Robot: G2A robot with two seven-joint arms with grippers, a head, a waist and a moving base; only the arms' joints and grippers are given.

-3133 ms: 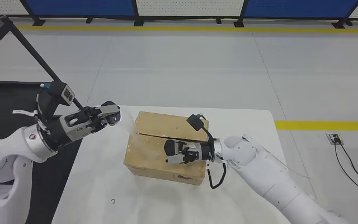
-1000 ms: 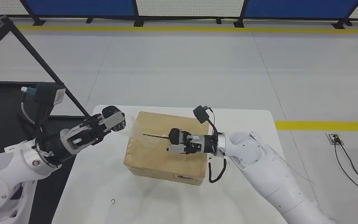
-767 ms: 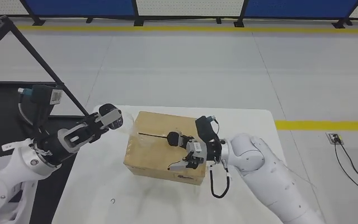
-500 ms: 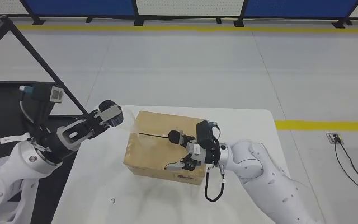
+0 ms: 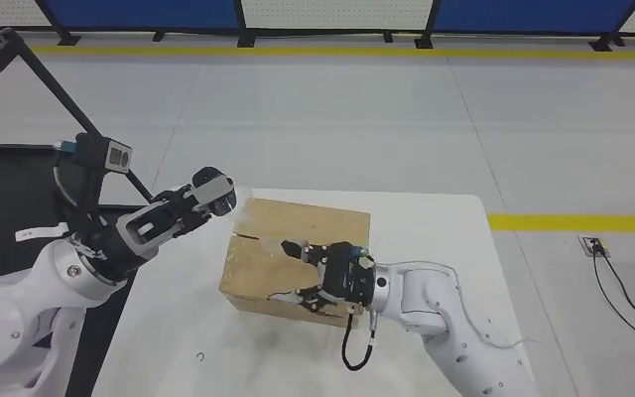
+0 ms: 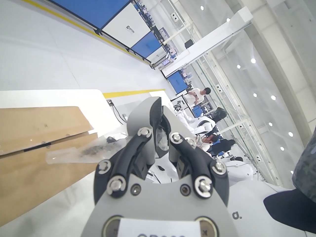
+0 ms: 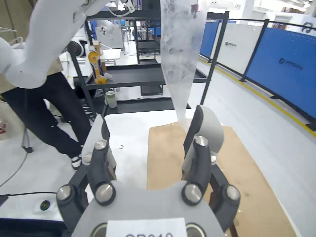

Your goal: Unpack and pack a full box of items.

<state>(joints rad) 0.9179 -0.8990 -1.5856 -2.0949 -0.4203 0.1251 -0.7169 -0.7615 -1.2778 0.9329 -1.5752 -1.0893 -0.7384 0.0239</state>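
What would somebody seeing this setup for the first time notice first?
The clear tape strip stands out most: it stretches from the end of the cardboard box nearest the left arm up to the left gripper, which is shut on it. Next comes the right gripper, open at the box's front edge on the white table.

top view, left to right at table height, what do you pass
left gripper → strip of clear tape → cardboard box → bare end of the white table → floor socket. The open right gripper overlaps the box, so it is left out.
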